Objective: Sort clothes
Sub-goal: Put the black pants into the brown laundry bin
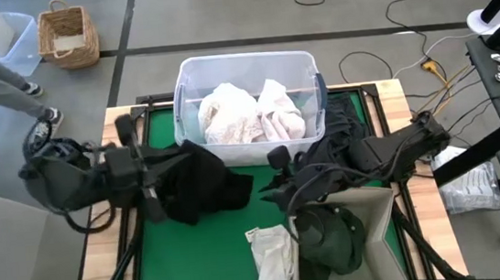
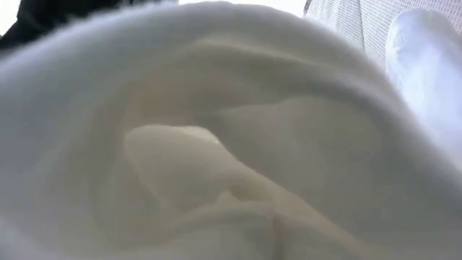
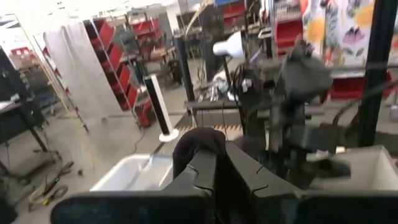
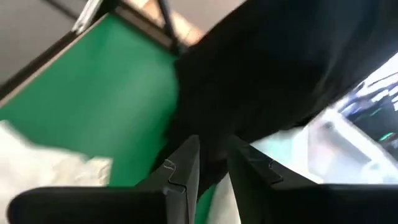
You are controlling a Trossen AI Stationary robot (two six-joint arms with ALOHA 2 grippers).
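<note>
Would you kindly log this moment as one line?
left gripper: shut on black garment | right gripper: open, empty, beside dark garment | whites in tub

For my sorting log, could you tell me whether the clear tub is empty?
Not empty: the clear tub holds white clothes in the high view.

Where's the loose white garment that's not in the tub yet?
In the high view the white garment lies on the green mat near the front edge, just left of the beige box.
</note>
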